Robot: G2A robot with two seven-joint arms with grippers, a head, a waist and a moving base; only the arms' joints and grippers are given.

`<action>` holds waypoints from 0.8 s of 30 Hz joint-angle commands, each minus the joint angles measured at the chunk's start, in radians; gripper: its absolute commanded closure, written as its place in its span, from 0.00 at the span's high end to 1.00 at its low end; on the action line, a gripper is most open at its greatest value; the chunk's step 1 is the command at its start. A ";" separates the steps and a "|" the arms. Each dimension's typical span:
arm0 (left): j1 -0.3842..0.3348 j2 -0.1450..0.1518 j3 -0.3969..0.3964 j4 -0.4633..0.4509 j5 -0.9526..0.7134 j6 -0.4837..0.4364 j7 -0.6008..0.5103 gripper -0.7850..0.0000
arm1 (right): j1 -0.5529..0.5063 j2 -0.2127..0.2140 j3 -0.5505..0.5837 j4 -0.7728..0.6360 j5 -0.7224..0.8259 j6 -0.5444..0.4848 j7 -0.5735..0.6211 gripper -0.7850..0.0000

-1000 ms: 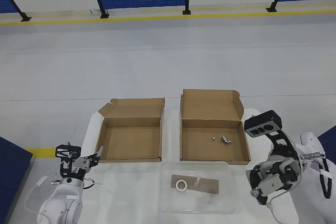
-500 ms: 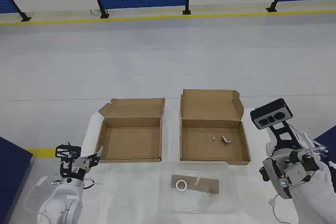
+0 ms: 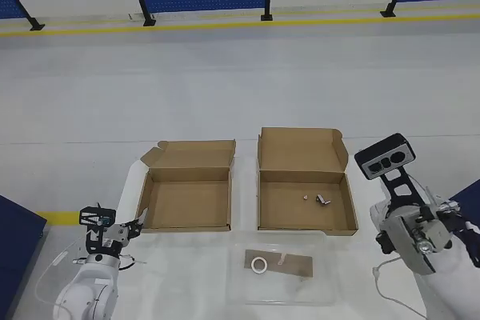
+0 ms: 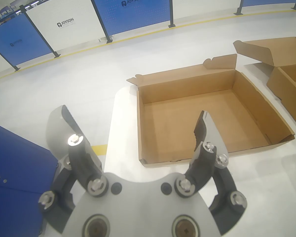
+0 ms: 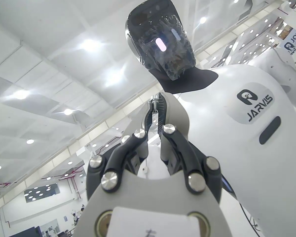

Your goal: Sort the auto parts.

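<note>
Small threaded metal part [image 5: 154,102] pinched between the tips of the right gripper [image 5: 157,106], which points upward. More small parts [image 3: 322,200] lie in right cardboard box [image 3: 304,156]; white ring [image 3: 260,265] in clear tray [image 3: 322,282]. Left gripper [image 4: 133,114] spread wide, near left cardboard box [image 4: 259,104].

We read both boxes as plain brown: left box [image 4: 212,114] just ahead of the black-and-silver left end effector [image 4: 133,113], right box [image 3: 307,206] farther off. Bench [image 3: 184,268] white. Threaded part [image 5: 154,103] pinched in right end effector [image 5: 156,108] is silver.
</note>
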 commanded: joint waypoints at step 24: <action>0.000 0.000 0.000 0.000 0.000 0.000 0.000 1.00 | -0.041 -0.067 0.029 -0.015 0.086 0.038 -0.132 0.00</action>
